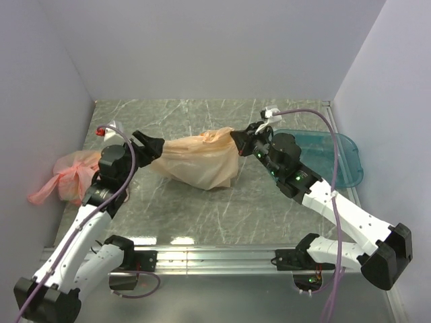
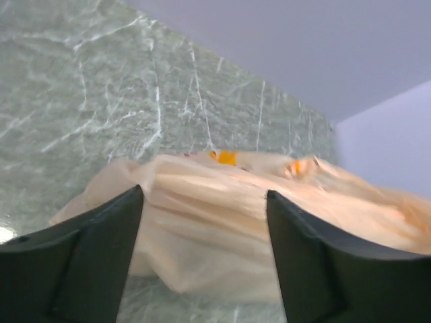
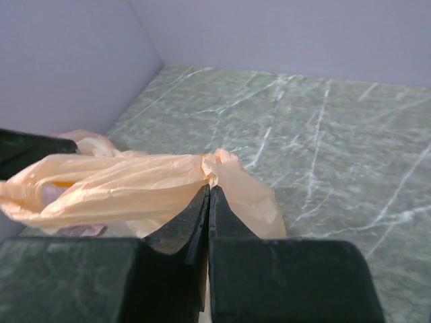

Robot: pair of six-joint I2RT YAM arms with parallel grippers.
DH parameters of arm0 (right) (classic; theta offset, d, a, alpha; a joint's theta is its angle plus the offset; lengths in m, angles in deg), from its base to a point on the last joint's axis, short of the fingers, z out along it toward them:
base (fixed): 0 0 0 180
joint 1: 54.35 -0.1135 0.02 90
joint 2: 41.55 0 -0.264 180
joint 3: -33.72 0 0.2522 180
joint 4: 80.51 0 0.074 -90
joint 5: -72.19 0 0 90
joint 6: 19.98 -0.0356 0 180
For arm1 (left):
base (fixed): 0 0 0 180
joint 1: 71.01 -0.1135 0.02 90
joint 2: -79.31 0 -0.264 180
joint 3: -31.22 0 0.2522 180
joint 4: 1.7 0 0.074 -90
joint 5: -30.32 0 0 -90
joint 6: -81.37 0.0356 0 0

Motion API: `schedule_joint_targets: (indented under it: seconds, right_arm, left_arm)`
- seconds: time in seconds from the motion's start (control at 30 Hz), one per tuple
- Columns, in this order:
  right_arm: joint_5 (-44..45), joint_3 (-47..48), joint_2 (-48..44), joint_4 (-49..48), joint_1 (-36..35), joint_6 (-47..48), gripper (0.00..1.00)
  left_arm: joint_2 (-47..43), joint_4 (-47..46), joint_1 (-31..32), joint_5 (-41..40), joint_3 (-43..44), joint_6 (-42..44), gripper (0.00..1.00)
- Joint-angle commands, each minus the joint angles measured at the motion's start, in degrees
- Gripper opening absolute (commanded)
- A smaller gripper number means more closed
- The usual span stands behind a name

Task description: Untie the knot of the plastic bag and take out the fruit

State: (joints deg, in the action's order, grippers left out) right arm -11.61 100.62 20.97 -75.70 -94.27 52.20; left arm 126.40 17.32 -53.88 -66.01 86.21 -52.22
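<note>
R jaws shut tight, pinching a bunched fold of the bag right at their tips. L jaws spread wide w/ the bag's other end between them; can't tell if the film touches either. Bag lies stretched betw. both on the surface.

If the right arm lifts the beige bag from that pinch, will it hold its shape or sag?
Probably floppy: the bag is thin, creased film, pinched into folds by the right gripper. It bulges on the table, so it is likely loaded and would sag when lifted. Such a small pinch may slip or tear.
</note>
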Motion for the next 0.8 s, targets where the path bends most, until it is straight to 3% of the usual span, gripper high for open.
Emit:
schedule_joint_targets:
  seconds: [0.0, 0.13, 0.27, 0.53, 0.77]
  right_arm:
    - [-4.6, 0.2, -0.8, -4.3, -1.6, 2.4, 0.00]
    - [-3.7, -3.0, -1.9, -2.7, -4.6, 3.4, 0.00]
    - [-3.0, -5.7, -2.0, -2.8, -6.2, 2.4, 0.00]
    - [0.9, -9.4, -3.4, -3.5, -6.8, -0.1, 0.00]
    - [3.6, -11.5, -5.9, -2.3, -6.8, -1.9, 0.00]
  left_arm:
    - [-3.8, 4.5, 0.0, 6.2, 3.9, 11.1, 0.81]
    - [-5.7, 9.1, 0.4, 14.7, 5.4, 16.6, 0.91]
    - [-2.4, 9.9, 4.8, 22.9, 8.0, 22.2, 0.99]
    - [10.2, 12.7, 17.3, 23.4, 13.3, 33.2, 0.99]
    - [13.2, 15.0, 21.6, 22.8, 13.9, 40.7, 0.99]
